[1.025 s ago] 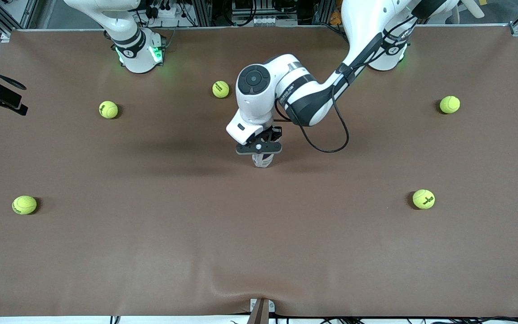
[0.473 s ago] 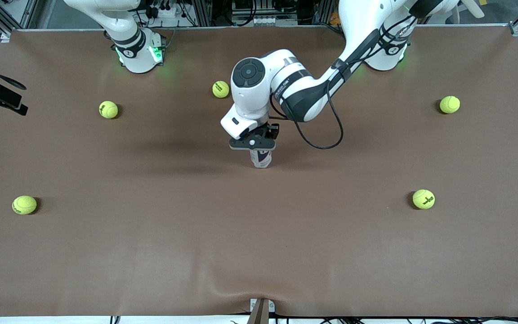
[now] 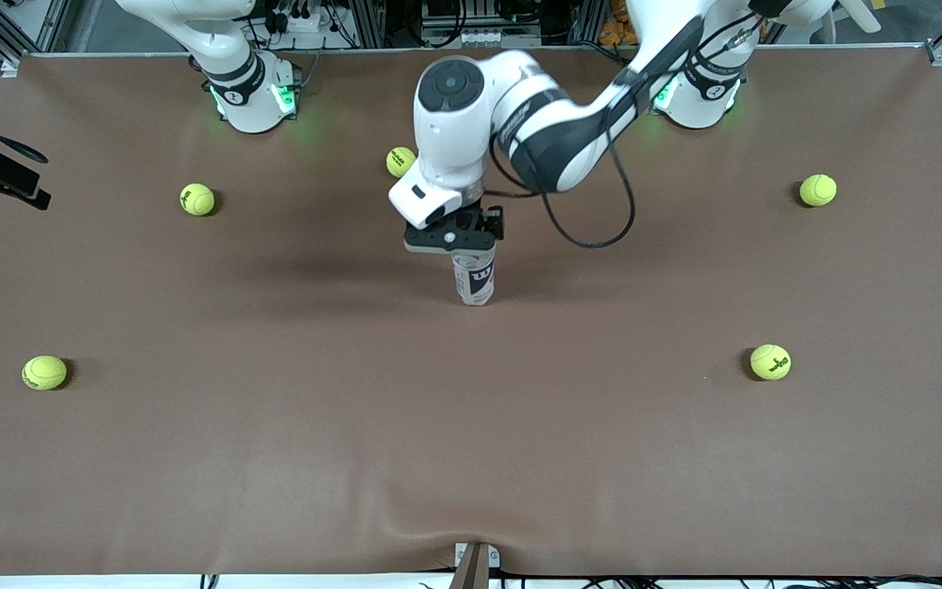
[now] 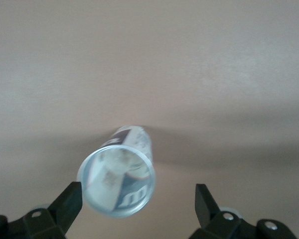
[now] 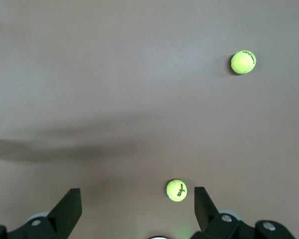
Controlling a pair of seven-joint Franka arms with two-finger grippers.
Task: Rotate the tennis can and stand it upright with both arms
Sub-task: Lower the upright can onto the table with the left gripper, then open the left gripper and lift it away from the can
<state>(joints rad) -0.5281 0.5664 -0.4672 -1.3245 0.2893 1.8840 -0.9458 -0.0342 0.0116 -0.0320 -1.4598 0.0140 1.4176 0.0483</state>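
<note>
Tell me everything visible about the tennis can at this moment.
The tennis can is a slim clear-plastic cylinder with a white and dark-blue label bearing a white "W". It stands upright on the brown table, near the middle. Its open top faces the left wrist camera, and it looks empty. The left gripper is directly above it, fingers spread wide and not touching it.

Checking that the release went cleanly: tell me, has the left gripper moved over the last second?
Yes. The left gripper has risen above the upright tennis can, whose base kept its spot on the table; more of the can shows now.
</note>
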